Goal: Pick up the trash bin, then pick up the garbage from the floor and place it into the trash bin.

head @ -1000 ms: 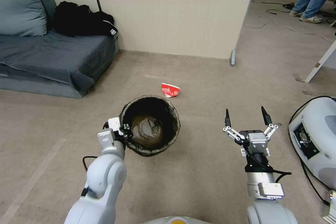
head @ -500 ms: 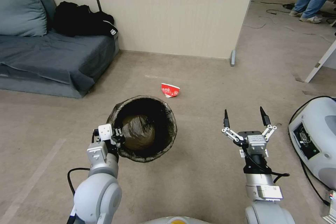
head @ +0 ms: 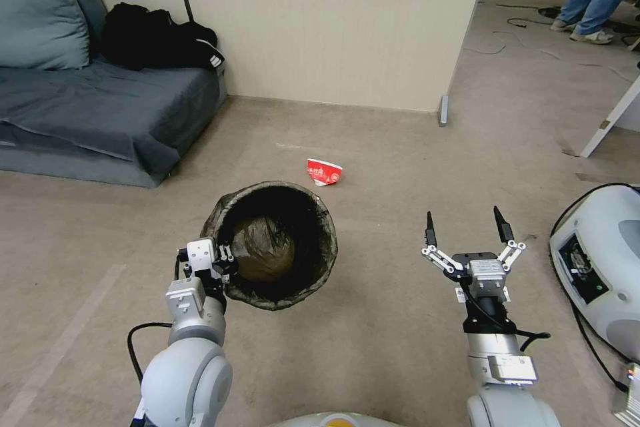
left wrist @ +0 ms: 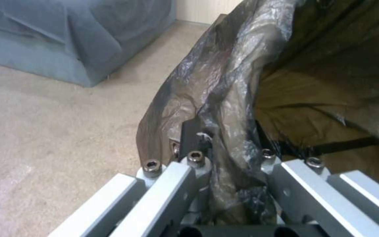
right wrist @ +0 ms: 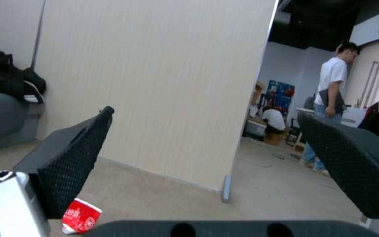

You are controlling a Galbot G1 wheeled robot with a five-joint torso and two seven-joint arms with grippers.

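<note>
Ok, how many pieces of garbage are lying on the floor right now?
1: a red-and-white paper cup lies on the carpet just beyond the trash bin, which the left gripper holds. More may lie out of view.

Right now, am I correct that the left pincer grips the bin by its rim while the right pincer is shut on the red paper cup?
Not quite. The left pincer does grip the bin by its rim, but the right pincer is open and holds nothing. The head view shows the red paper cup lying on the carpet, beyond the bin.
</note>
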